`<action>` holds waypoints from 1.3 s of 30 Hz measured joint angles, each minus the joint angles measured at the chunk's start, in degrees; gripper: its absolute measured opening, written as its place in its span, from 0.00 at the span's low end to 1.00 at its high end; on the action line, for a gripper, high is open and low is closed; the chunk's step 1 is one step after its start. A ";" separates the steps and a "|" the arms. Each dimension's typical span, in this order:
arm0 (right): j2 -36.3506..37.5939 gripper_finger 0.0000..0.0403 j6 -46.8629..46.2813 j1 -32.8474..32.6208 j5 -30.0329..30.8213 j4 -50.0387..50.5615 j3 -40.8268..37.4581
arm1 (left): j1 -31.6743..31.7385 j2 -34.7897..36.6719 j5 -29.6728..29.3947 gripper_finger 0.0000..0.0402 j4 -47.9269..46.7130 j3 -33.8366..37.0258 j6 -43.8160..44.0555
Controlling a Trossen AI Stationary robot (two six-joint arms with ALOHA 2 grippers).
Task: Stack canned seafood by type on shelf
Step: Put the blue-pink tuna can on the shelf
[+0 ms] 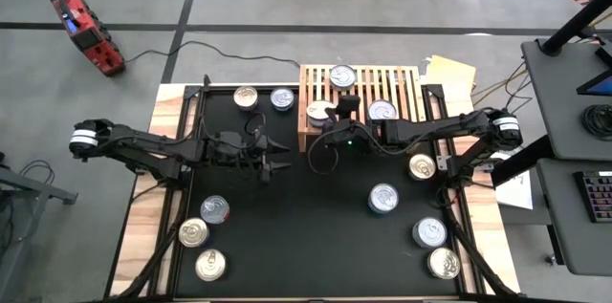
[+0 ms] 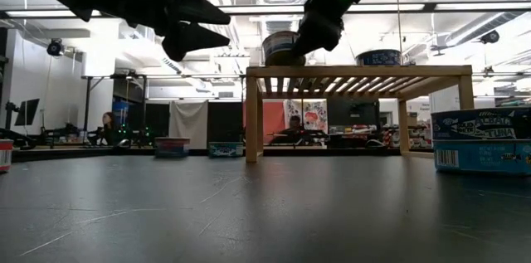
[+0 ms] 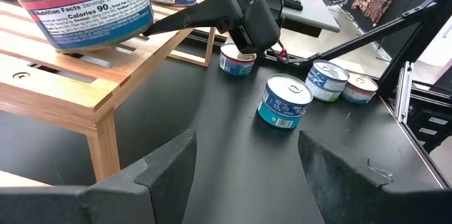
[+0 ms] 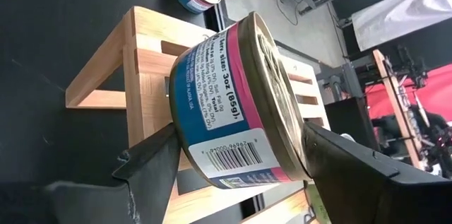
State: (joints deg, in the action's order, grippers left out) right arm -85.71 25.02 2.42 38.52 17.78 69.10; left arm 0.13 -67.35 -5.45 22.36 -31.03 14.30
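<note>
Cans on the shelf: three cans are seen on the shelf (image 1: 406, 78), one at the back (image 1: 343, 75), one to the right (image 1: 382, 110), and one blue and pink can (image 1: 319, 111) at the front left corner.
Stacks: no can is stacked on another yet, so most of the job looks still to be done.
Cans left on the black mat: two cans (image 1: 246, 97) (image 1: 282, 98) are set behind the mat's middle, just left of the shelf; three (image 1: 214, 209) (image 1: 193, 233) (image 1: 209, 265) are at the front left; four (image 1: 422, 166) (image 1: 383, 198) (image 1: 428, 233) (image 1: 443, 263) are at the right.
Right gripper: the right gripper (image 4: 236, 164) is held around the blue and pink can (image 4: 233, 107) on the shelf corner. The fingers are spread wide on both sides of it, and it looks like the can is being let go, but touch cannot be told for sure.
Left gripper: the left gripper (image 1: 279, 162) is held up over the mat, left of the shelf, with fingers partly apart and nothing between them.
In the way: the right arm is stretched across the shelf front, so that side is blocked for the left arm.
Around the worktop: a red tool (image 1: 84, 31) lies on the floor, and a keyboard (image 1: 599, 196) sits on a side desk.
</note>
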 joint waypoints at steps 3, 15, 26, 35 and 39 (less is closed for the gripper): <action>0.00 0.70 -1.50 0.04 0.00 0.00 0.00 | -0.01 0.00 0.00 0.58 0.11 0.00 0.01; 0.00 0.70 -7.10 -0.03 -1.61 0.25 0.00 | 0.01 0.00 0.02 0.58 0.42 0.00 1.25; 0.05 0.76 -7.05 -0.02 -4.07 0.35 0.00 | -0.10 0.00 0.04 0.58 0.40 0.00 1.54; 0.97 0.73 -8.60 -2.02 -4.09 1.79 3.40 | -0.10 0.00 0.08 0.58 0.61 0.00 2.24; 1.75 0.70 -11.08 -2.55 -4.32 5.62 6.83 | -0.10 0.00 0.17 0.58 0.61 0.00 2.73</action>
State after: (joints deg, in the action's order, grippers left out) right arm -83.96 13.94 -0.14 34.20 23.40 75.93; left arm 0.03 -67.35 -5.28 22.98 -31.03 17.03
